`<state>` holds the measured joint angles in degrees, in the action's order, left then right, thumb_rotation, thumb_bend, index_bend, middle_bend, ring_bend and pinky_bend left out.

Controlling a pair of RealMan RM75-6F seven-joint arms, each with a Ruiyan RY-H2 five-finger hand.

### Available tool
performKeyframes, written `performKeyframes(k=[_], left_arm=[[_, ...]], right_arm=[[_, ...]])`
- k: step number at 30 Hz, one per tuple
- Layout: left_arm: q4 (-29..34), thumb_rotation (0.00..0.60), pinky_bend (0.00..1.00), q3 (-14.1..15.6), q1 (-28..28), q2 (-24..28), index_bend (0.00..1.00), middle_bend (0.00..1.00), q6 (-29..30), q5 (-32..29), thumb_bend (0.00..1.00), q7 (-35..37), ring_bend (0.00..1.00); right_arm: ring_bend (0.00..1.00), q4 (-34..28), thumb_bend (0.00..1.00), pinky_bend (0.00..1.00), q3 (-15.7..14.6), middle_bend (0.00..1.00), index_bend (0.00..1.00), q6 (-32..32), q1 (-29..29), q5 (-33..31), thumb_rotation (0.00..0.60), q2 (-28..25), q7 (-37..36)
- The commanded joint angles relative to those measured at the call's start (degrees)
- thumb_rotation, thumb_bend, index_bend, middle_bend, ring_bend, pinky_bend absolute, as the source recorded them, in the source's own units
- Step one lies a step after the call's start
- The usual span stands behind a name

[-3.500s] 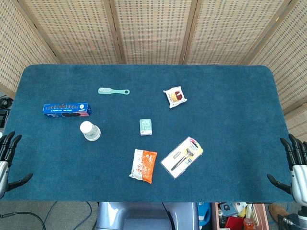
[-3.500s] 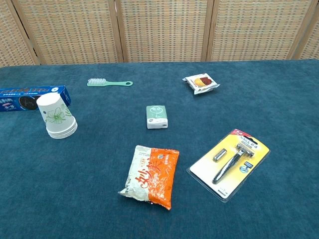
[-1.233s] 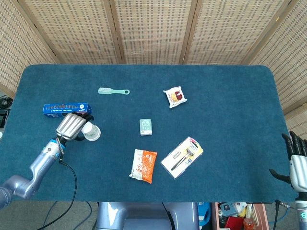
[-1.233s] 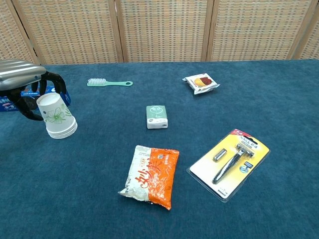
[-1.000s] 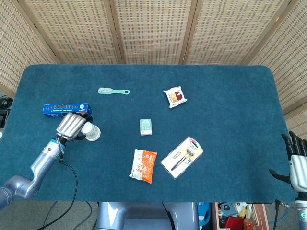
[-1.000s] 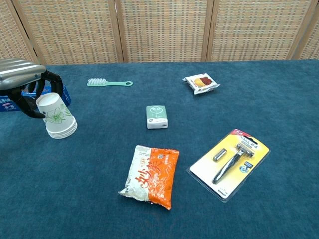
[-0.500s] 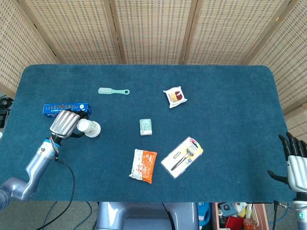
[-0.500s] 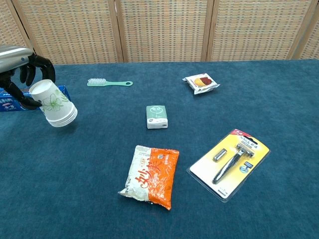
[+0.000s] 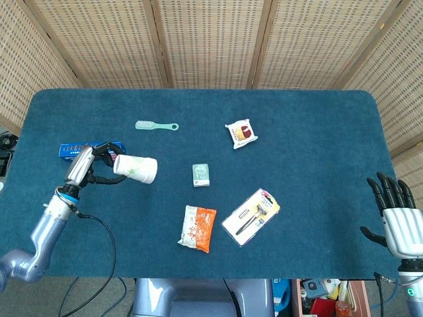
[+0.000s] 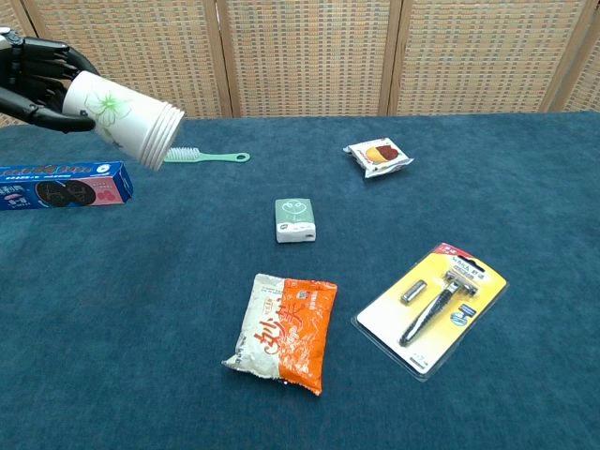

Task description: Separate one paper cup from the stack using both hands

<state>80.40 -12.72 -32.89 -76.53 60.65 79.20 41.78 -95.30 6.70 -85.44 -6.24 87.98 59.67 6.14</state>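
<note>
**A:** Where do we find the cups?

**B:** We see the stack of paper cups (image 9: 135, 168) lifted off the blue table (image 9: 317, 132), held sideways in the air by the left hand (image 9: 92, 165). The closed bottom sits in the hand and the open rims point toward the middle of the table. The cups are white with a green leaf print.

**A:** How does the left hand hold them?

**B:** Its dark fingers (image 10: 37, 70) wrap around the narrow end of the stack. In the chest view we see the stack tilted, rims lower than the base, above the green brush (image 10: 206, 156).

**A:** And the right hand?

**B:** We see the right hand (image 9: 400, 221) only from the head camera, at the near right corner over the table's right edge. Its fingers are spread apart and point level toward the back of the table, and it holds nothing. It is well apart from the cups.

**A:** What else lies on the table?

**B:** A blue biscuit box (image 9: 76, 149) lies just behind the left hand. Near the middle we see a small green packet (image 9: 201, 174). Closer to us are an orange and white snack bag (image 9: 197, 228) and, beside it, a razor on a yellow card (image 9: 251, 216). Farther back lies a small wrapped pastry (image 9: 241, 133).
</note>
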Motion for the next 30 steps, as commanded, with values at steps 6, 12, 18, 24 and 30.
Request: performKeyframes(k=[6,12,18,24,30], left_arm=[[5.09,0.6,0.52,-4.55,-7.57,-4.46,0.47,0.5,-12.86,-2.8,0.31,19.41,0.57],[5.71,0.6,0.52,-8.15,-12.64,-9.76,0.47,0.5,-17.86,-7.27,0.32,22.07,0.57],[5.64,0.6,0.52,-10.43,-16.87,-12.77,0.47,0.5,-21.78,-11.13,0.32,19.68,0.57],[4.41,0.6,0.52,-11.63,-20.01,-15.09,0.47,0.5,-24.4,-14.81,0.31,16.01,0.57],[3.27,0.6,0.52,-12.3,-21.13,-17.11,0.47,0.5,-25.92,-17.27,0.32,15.12,0.57]], right_arm=[[0.0,9.49,0.04,0.0,1.86,0.05,0.21,-5.8,-6.33,13.96,0.6,0.52,-10.14],[0.0,15.14,0.09,0.0,3.81,0.15,0.34,-6.49,-12.48,18.89,0.6,2.79,-15.68],[0.0,18.95,0.12,0.0,4.76,0.18,0.39,-7.01,-17.75,22.82,0.6,5.27,-18.05],[0.0,17.32,0.16,0.0,5.27,0.19,0.42,-4.5,-22.86,25.36,0.6,6.65,-16.48],[0.0,16.69,0.24,0.0,5.07,0.21,0.43,-1.1,-27.0,26.73,0.6,8.94,-14.24]])
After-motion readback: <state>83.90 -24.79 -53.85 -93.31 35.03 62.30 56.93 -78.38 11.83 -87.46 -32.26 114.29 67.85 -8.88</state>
